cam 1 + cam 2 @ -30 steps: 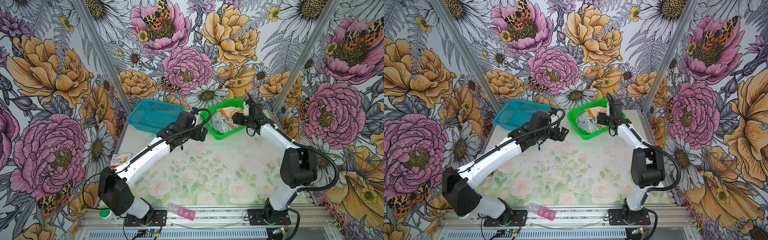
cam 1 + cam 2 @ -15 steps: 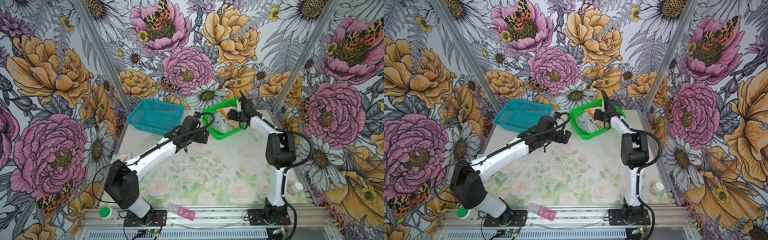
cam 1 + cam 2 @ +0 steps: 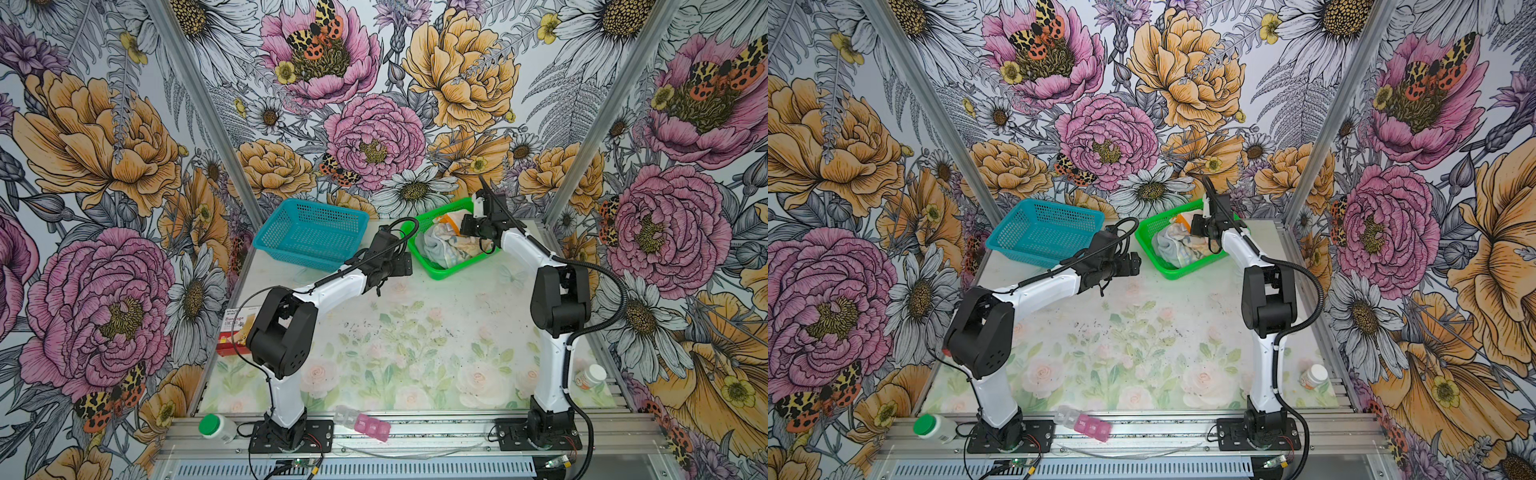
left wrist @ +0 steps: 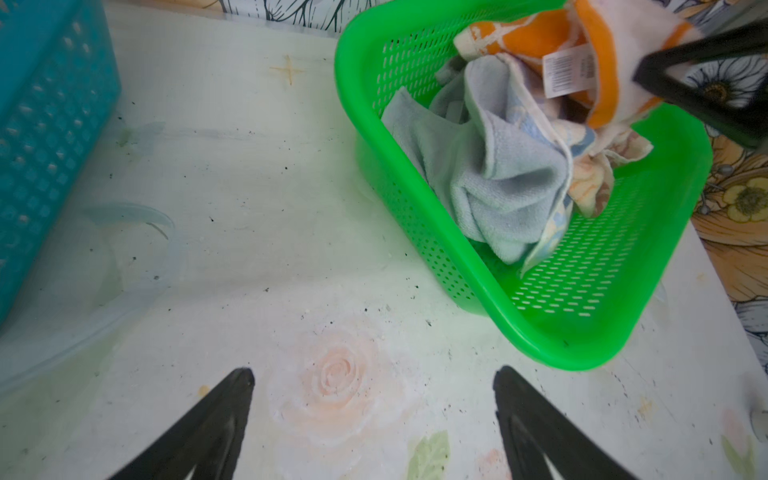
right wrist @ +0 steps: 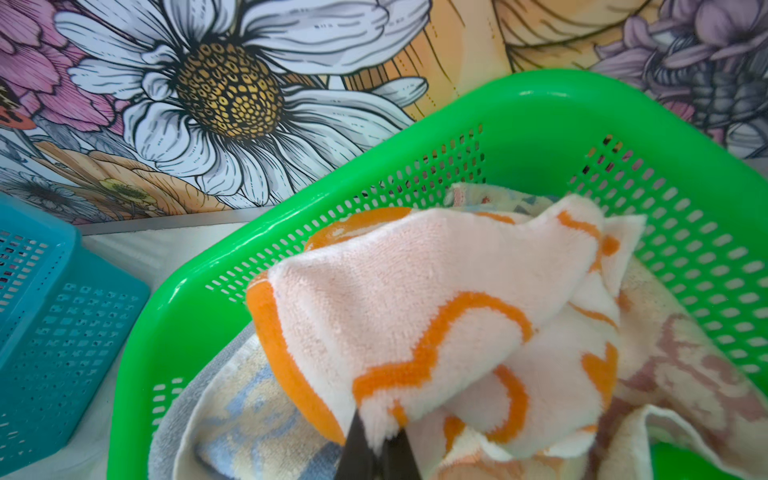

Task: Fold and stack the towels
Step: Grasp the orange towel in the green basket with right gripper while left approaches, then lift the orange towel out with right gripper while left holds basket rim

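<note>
Since a second ago, your right gripper (image 3: pixel 467 226) has pressed together inside the green basket (image 3: pixel 451 272) at the back of the desk (image 3: pixel 395 332), seen in both top views. Your left wrist view shows the left gripper (image 4: pixel 374 376) spread wide over the desk, with the pale grey towel (image 4: pixel 498 178) heaped in that basket. Your right wrist view shows the tips pinching the orange towel (image 5: pixel 395 299).
</note>
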